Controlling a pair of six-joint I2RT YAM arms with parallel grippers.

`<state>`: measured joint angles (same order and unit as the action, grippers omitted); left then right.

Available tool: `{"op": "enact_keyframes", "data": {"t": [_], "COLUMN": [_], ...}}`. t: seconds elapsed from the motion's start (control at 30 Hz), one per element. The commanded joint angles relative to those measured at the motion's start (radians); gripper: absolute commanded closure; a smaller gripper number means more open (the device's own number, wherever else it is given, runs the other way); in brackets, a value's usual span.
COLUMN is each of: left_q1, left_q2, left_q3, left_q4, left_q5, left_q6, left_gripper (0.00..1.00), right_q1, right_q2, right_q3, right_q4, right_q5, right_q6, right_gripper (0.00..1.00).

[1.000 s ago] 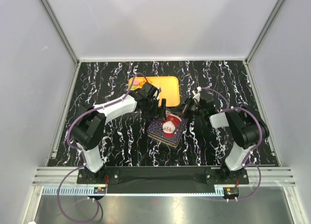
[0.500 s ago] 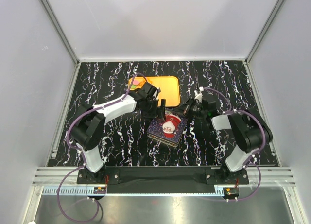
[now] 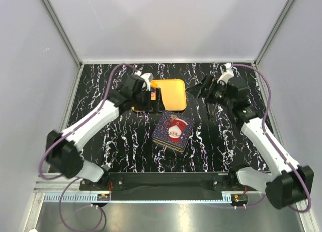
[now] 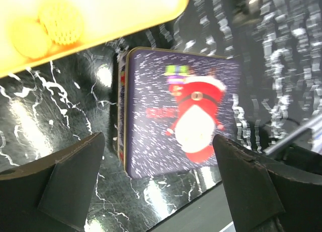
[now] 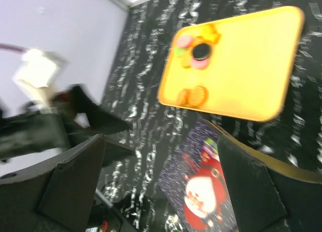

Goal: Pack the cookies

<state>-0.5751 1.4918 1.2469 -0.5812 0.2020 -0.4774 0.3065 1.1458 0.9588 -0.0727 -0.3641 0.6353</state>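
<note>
Left hand [image 3: 157,97]: fingers [image 4: 75,171] spread wide, empty, hanging just beyond the tin [image 3: 173,131], off its far-left corner. Right hand [image 3: 197,90]: also spread and empty, off the tin's far-right corner. Tin's lid is on.

On the tray [image 5: 251,66] just behind the tin, toward its left side, lie the cookies [image 5: 193,53]: one mixed cluster, touching, and two orange ones side by side nearer the tin.

Judgement: light, thin, stiff, probably brittle, and likely to skid on a smooth tray. Take one at a time, pinching across the disc's edge with a gentle squeeze. Start with the orange two, since the cluster leaves little finger room.
</note>
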Motion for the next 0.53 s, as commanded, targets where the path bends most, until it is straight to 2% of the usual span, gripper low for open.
{"op": "enact_keyframes", "data": {"t": [0.0, 0.27, 0.5], "left_q1": [0.000, 0.000, 0.001], "left_q2": [-0.157, -0.363, -0.441], "left_q3": [-0.044, -0.139, -0.190], "left_q4": [0.012, -0.002, -0.002], "left_q5": [-0.042, -0.087, -0.076], "left_q6": [0.031, 0.068, 0.079], "left_gripper": [0.04, 0.02, 0.01], "right_q1": [-0.006, -0.004, -0.003], "right_q2": [-0.061, -0.257, -0.314], "right_q3": [0.038, -0.035, -0.037], "right_q4": [-0.286, -0.403, -0.431], "right_q5": [0.146, 0.326, 0.359], "right_q6": [-0.107, -0.160, -0.152], "right_gripper": [0.00, 0.00, 0.00]}}
